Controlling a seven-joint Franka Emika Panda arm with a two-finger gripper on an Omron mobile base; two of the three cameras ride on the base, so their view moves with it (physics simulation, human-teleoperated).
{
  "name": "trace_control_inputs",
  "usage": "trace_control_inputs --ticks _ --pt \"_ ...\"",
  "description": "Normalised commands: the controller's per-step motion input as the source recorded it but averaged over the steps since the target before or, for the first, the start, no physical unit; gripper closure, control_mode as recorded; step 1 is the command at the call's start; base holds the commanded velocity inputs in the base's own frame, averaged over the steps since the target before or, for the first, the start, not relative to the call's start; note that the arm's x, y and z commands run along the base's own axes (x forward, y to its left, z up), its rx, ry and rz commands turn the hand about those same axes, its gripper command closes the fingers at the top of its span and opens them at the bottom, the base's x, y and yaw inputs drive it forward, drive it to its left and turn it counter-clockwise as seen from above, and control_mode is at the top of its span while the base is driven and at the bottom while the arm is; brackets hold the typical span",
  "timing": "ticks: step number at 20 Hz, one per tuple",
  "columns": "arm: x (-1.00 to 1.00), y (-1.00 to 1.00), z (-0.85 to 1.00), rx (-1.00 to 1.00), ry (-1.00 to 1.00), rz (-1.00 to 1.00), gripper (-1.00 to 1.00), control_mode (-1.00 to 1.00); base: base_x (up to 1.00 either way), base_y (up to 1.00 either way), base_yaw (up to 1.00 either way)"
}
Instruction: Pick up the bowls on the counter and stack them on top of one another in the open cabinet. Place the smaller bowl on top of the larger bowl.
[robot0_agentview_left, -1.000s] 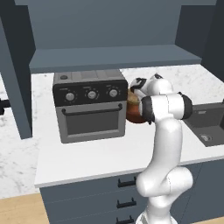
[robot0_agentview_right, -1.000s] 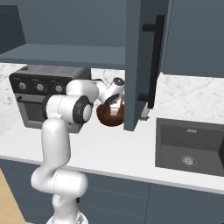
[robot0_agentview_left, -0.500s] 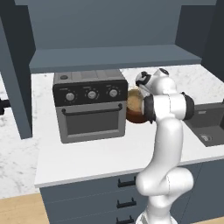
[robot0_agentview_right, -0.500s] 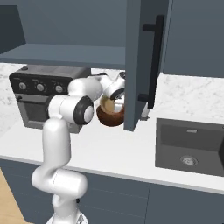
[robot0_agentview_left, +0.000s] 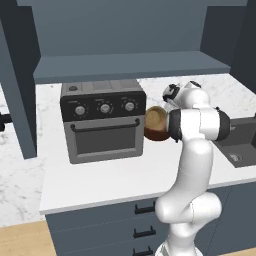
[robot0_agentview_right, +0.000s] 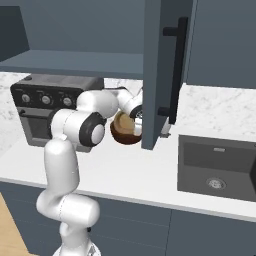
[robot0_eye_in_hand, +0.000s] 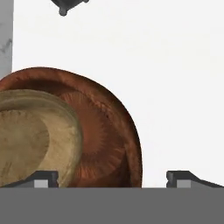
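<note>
1. Now, sweeping from the left: the toaster oven (robot0_agentview_left: 103, 120) is sitting on the counter (robot0_agentview_left: 100, 180), and just right of it the larger bowl (robot0_agentview_left: 156, 131) is carrying the smaller bowl (robot0_eye_in_hand: 33, 135) nested inside.
2. Risk: the stack is looking likely to slip or tip if the lift towards the open cabinet (robot0_agentview_left: 130, 65) jolts.
3. The gripper (robot0_eye_in_hand: 111, 177) is straddling the dark bowl's right rim; whether it's clamping, I cannot tell.
</note>
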Motion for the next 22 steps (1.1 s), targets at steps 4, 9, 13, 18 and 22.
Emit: trace_control_inputs --ticks 4,9,13,18,22 --pt "-0.02 0.02 -0.57 -0.04 0.20 0.18 -1.00 -1.00 0.00 0.00 0.00" --pt "0.11 0.07 -0.50 -0.03 0.04 0.14 -1.00 -1.00 0.00 0.00 0.00" --pt "0.37 0.15 -0.46 0.00 0.00 0.05 -1.00 -1.00 0.00 0.00 0.00" --pt "0.07 0.09 -0.33 -0.02 0.00 0.01 1.00 -1.00 0.00 0.00 0.00" --pt "0.00 0.00 0.00 0.00 0.00 0.00 1.00 -1.00 0.00 0.00 0.00"
